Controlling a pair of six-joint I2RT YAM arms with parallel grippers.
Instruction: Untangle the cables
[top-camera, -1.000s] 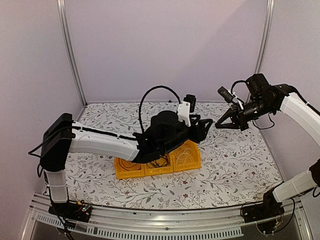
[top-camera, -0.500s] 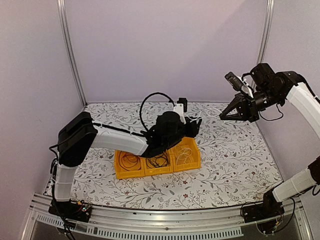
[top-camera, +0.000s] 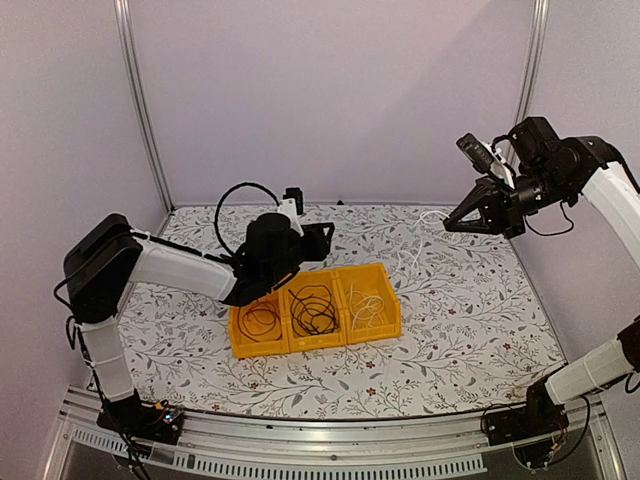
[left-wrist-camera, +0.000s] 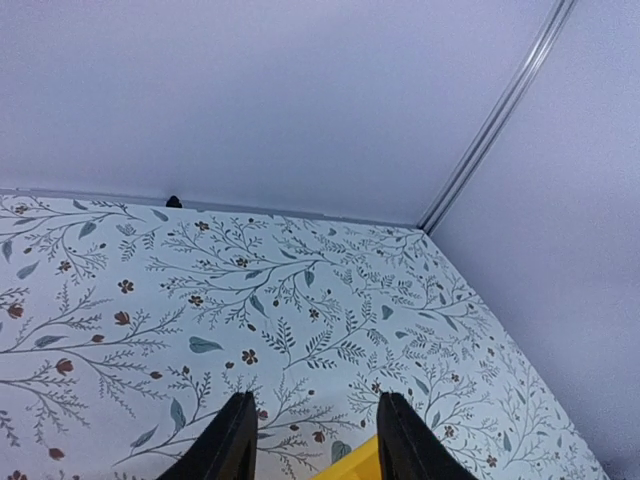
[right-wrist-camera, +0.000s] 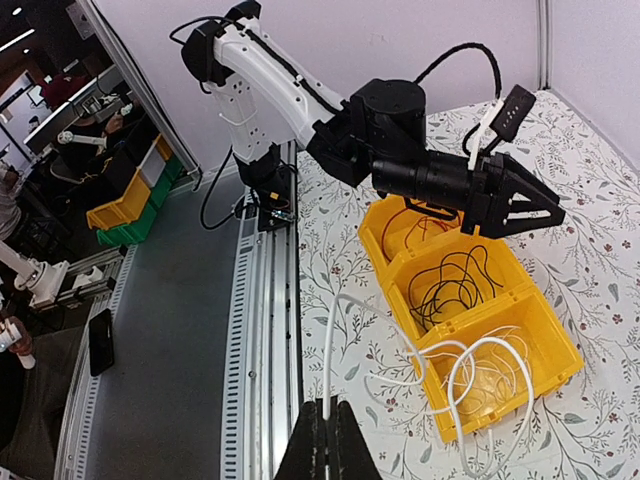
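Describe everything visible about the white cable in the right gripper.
The white cable is a very thin, flexible wire. One end is pinched in the shut right gripper, high above the table. From there it arcs out and dangles slackly in the air, clear of the yellow bin's end compartment, where white loops lie loosely overlapped.

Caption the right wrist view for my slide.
Shut right gripper holds a white cable dangling clear of the yellow bin.
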